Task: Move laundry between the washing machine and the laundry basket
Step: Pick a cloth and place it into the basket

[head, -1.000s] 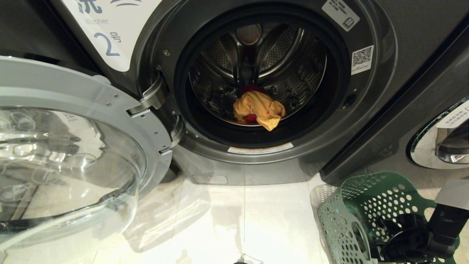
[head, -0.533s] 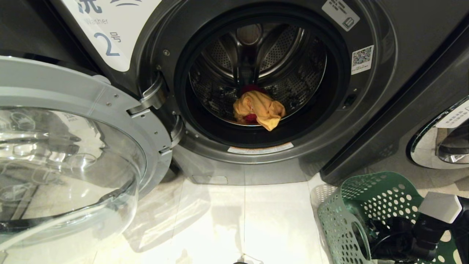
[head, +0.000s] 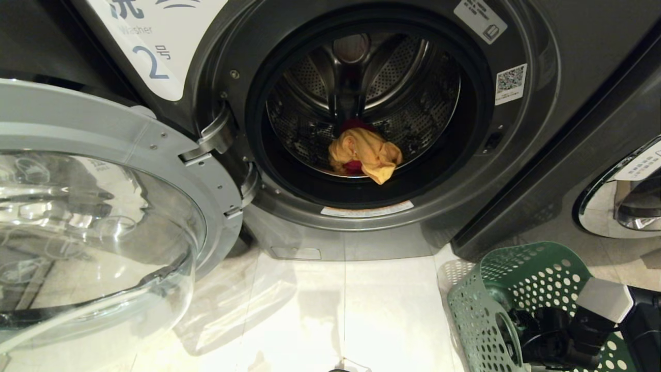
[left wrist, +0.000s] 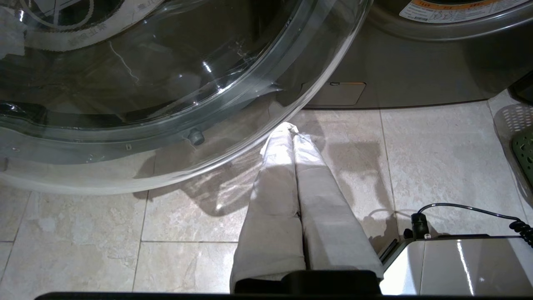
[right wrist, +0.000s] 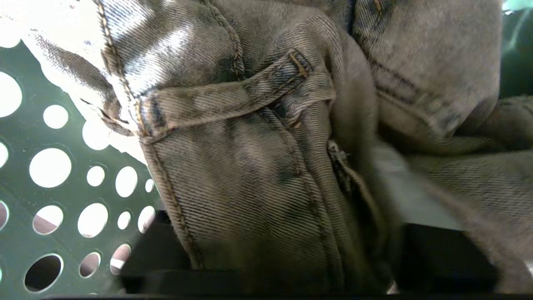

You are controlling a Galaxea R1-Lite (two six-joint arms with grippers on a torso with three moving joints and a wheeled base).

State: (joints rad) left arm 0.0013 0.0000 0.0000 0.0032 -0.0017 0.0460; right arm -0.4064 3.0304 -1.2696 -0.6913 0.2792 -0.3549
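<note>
Inside the dark green laundry basket (head: pixel 521 281) at the lower right of the head view, the robot's right gripper (head: pixel 537 343) reaches down among the perforated walls, its white-cased wrist just above the rim. The right wrist view is filled by a grey-green denim garment (right wrist: pixel 258 166), belt loop and seams showing, pressed right up against the camera with the basket's holed wall beside it; a blurred pale finger (right wrist: pixel 412 196) lies against the cloth, but whether the jaws have closed on the denim cannot be told.

Washing machine 2 (head: pixel 516 170) stands with its chrome-rimmed glass door (head: pixel 98 206) swung wide to the left. Low in the front of its steel drum lies a crumpled yellow-orange garment (head: pixel 366 152), with a pink-red garment (head: pixel 353 166) showing beneath and behind it.

The left gripper (left wrist: pixel 293 137) hangs parked over the pale tiled floor (head: pixel 330 310), its two cloth-covered fingers pressed together and holding nothing, their tips just beside the lower edge of the open door. A neighbouring machine's door (head: pixel 619 196) shows at the right edge, behind the basket.
</note>
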